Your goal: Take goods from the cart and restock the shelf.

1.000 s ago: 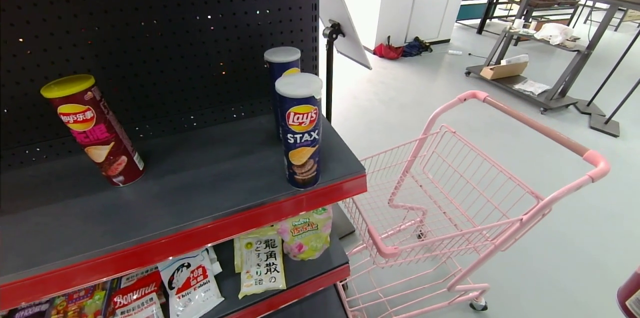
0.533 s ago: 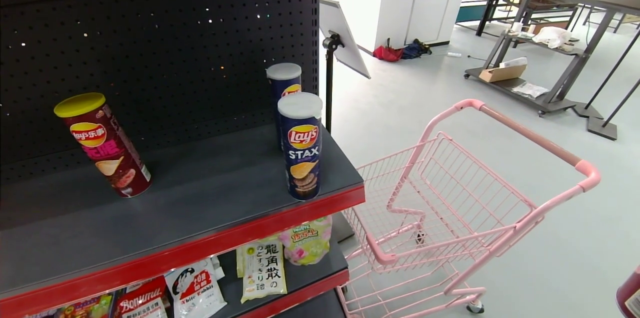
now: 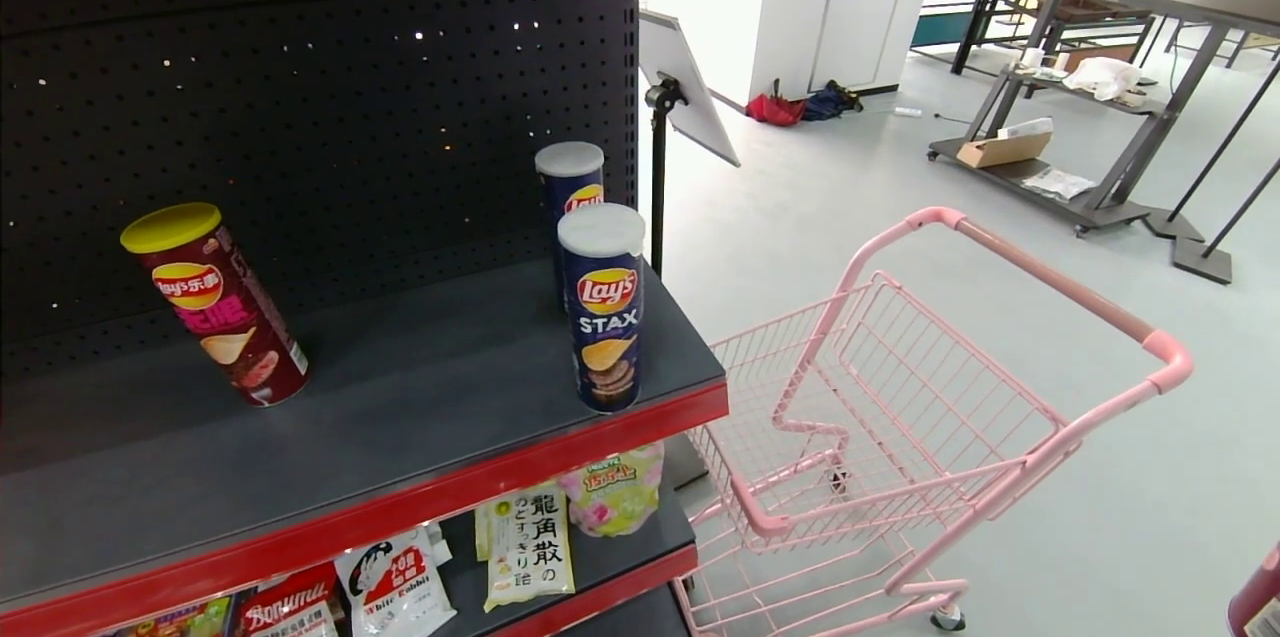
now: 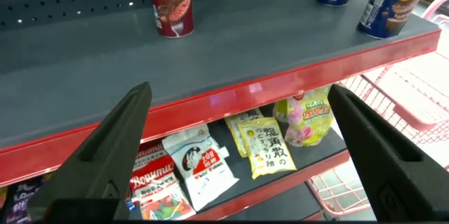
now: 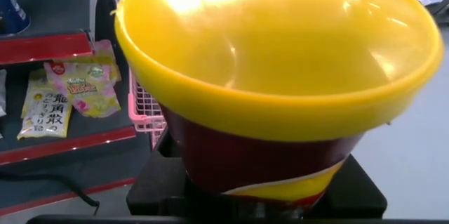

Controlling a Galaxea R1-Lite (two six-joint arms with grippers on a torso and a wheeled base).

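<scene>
2 blue chip cans (image 3: 603, 317) and 1 red chip can (image 3: 225, 307) stand upright on the top shelf (image 3: 420, 417), well apart. We clamp a yellow-lidded red can (image 5: 280, 76) in our right gripper (image 5: 266, 192), near the pink cart (image 3: 1050, 282), upright for shelving; our left gripper (image 4: 238, 94) gapes wide, free.

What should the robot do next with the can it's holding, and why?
Probably lift the held can toward the shelf. The right gripper grips it low beside the cart, and the shelf has bare room between its red can and two blue cans.
</scene>
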